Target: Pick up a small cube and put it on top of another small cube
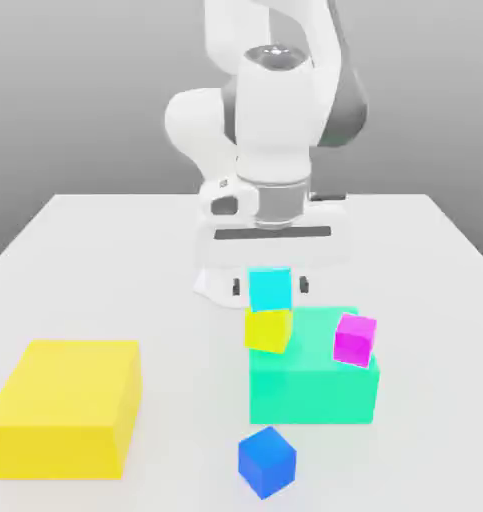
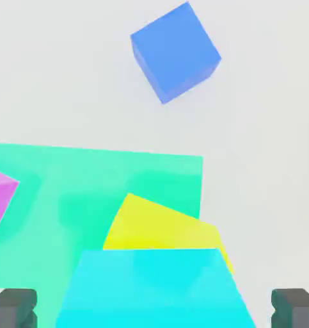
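The small cyan cube (image 1: 270, 288) (image 2: 153, 288) sits on top of the small yellow cube (image 1: 268, 330) (image 2: 163, 227), their faces touching. The yellow cube stands on the large teal-green block (image 1: 315, 385) (image 2: 86, 186), near its far corner on the exterior view's left. My gripper (image 1: 270, 286) (image 2: 154, 309) hangs straight over the stack. It is open: in the hand view the dark fingertips (image 2: 13, 307) stand apart from the cyan cube's sides, a gap showing on each side.
A small magenta cube (image 1: 355, 338) (image 2: 0, 198) rests on the teal block at the exterior view's right. A darker blue small cube (image 1: 267, 461) (image 2: 174, 52) lies on the table in front of the block. A large yellow block (image 1: 67, 405) stands at the exterior view's left.
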Action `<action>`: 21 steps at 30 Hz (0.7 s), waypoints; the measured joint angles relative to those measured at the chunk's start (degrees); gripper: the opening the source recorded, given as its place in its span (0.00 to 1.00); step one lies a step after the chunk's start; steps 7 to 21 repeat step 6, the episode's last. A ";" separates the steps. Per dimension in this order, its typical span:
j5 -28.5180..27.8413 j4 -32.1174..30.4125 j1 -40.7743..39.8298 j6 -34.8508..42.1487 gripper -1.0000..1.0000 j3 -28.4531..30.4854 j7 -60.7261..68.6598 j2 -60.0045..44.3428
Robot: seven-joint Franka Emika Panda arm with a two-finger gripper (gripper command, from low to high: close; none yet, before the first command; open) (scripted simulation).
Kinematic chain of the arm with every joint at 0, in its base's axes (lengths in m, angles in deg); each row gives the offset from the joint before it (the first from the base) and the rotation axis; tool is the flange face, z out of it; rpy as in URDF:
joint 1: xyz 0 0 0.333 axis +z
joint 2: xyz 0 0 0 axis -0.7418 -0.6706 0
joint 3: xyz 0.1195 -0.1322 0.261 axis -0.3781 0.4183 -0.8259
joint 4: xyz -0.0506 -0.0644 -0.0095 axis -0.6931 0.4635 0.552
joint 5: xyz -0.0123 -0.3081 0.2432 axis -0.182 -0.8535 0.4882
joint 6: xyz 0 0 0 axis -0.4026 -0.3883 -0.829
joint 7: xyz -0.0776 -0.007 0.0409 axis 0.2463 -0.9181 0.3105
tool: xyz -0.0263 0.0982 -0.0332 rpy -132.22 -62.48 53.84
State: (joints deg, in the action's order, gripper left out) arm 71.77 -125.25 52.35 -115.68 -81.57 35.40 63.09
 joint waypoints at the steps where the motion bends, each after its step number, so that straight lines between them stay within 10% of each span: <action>1: -0.06 0.23 -0.04 0.80 1.00 -0.01 -0.04 0.57; 6: -0.31 3.45 -0.09 11.61 1.00 0.21 -0.08 8.17; 21: -0.31 3.45 -0.09 11.61 1.00 0.21 -0.08 8.17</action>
